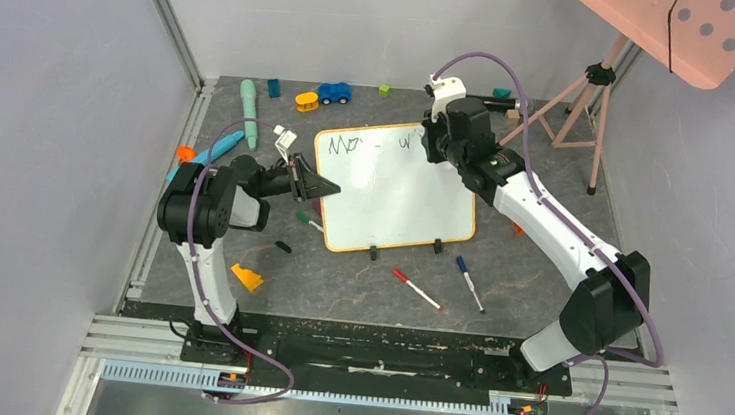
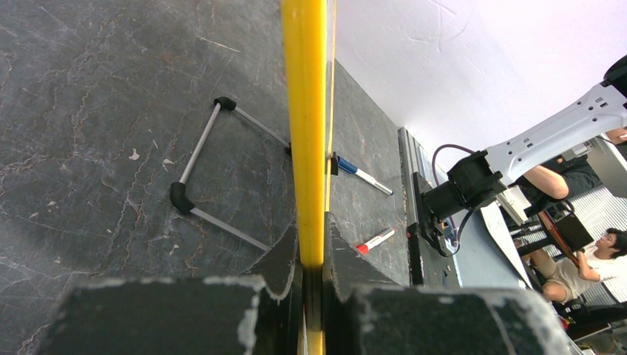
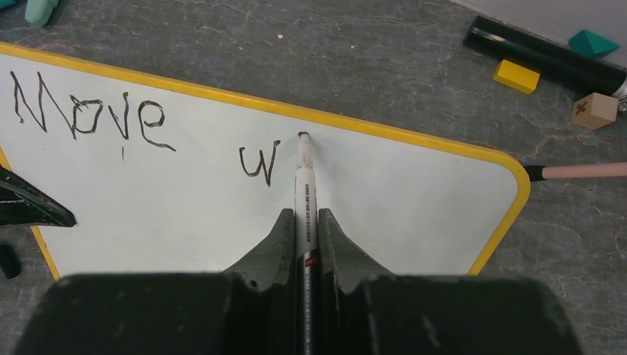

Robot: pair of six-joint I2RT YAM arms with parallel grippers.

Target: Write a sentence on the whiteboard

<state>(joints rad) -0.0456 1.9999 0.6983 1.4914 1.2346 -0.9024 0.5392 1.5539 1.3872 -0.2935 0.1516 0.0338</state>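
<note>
Right gripper point(image 3: 303, 222) pinches a marker point(image 3: 304, 177), tip on the whiteboard point(image 3: 185, 214) — sentence point(image 3: 89, 115) reads "Move w" so far. Left gripper point(image 2: 312, 244) clamps the board's yellow edge.

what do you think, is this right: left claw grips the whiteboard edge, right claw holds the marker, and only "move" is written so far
Not only "Move": the right wrist view shows the sentence continuing with a "w" after it. The rest stands: the left claw grips the whiteboard edge and the right claw holds the marker.
</note>
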